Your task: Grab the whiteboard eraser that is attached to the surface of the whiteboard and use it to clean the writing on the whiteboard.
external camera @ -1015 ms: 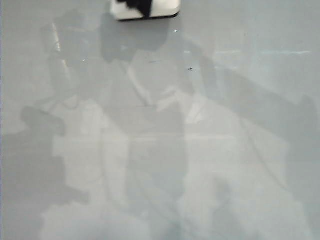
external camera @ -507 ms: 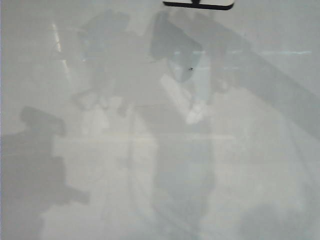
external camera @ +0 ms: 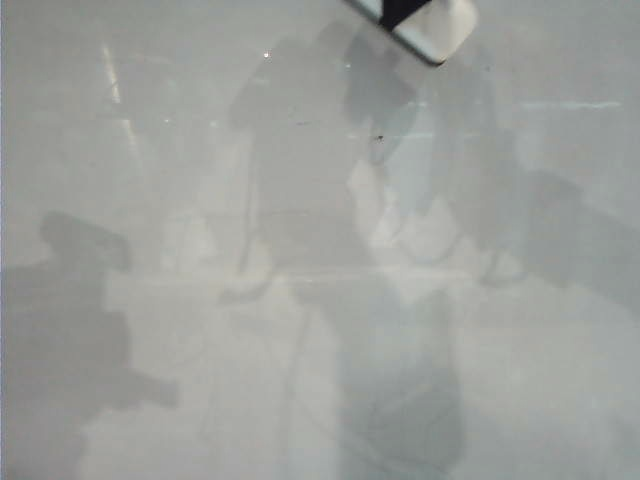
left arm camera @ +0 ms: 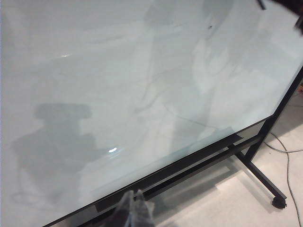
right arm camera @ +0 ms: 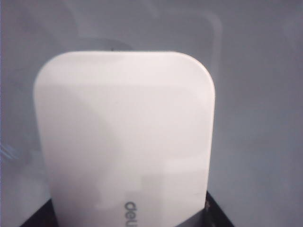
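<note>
Whiteboard eraser (right arm camera: pixel 125 142) is in my right gripper (right arm camera: pixel 128 218): jaws pinch it around its middle across its width, and the block lies crosswise at the fingertips, filling most of the right wrist view. It's a small rigid plastic block with a smooth glossy top, so I'd judge it light, stiff and a bit slippery; holding the long side edges is the sensible grip, not the flat faces. In the exterior view the eraser (external camera: pixel 425 25) sits tilted at the top edge with my gripper's black fingers (external camera: pixel 400 12) across it, and it looks clear of the whiteboard (external camera: pixel 200 330), though I can't confirm contact from this angle. No blue writing is visible on the board. Left gripper (left arm camera: pixel 133 213) hangs off the board's lower edge, fingertips pressed together, empty.
</note>
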### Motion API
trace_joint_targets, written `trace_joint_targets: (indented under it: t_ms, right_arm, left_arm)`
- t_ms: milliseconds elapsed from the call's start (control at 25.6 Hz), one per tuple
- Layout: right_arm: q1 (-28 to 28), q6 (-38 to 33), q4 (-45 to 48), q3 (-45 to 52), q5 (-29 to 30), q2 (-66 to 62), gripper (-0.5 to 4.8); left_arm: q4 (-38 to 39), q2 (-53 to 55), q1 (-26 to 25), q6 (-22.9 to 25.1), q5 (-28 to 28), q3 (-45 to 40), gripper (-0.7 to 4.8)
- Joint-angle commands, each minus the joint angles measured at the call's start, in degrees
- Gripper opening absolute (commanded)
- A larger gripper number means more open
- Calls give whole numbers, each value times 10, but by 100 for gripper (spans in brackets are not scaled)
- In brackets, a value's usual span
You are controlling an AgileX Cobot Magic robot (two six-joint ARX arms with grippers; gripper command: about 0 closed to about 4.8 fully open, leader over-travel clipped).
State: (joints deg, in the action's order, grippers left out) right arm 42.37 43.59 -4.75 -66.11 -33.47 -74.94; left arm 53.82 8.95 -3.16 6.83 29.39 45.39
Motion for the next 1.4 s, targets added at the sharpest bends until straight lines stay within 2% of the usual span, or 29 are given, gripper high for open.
trace_joint_targets:
  t_ms: [39, 117, 234, 429, 858, 1249, 1327, 1405]
  right_arm:
    - [0, 92, 21, 4, -10, -46, 138]
    - [0, 122, 38, 4, -28, -81, 138]
    - [1, 127, 76, 4, -43, -119, 138]
    - [2, 169, 202, 3, -21, -153, 138]
    - [4, 182, 237, -6, 44, -216, 137]
    - [13, 175, 265, -5, 75, -289, 137]
    - [13, 176, 264, -5, 55, -292, 137]
    - [22, 175, 265, -5, -2, -289, 138]
  left_arm:
    - [-7, 0, 0, 2, 2, 1, -2]
    - [-7, 0, 0, 2, 2, 1, -2]
    - [-7, 0, 0, 2, 2, 1, -2]
    - [-7, 0, 0, 2, 2, 1, -2]
    - [-7, 0, 0, 2, 2, 1, -2]
    - [-7, 0, 0, 2, 2, 1, -2]
    - [-7, 0, 0, 2, 2, 1, -2]
    - [-7, 0, 0, 2, 2, 1, -2]
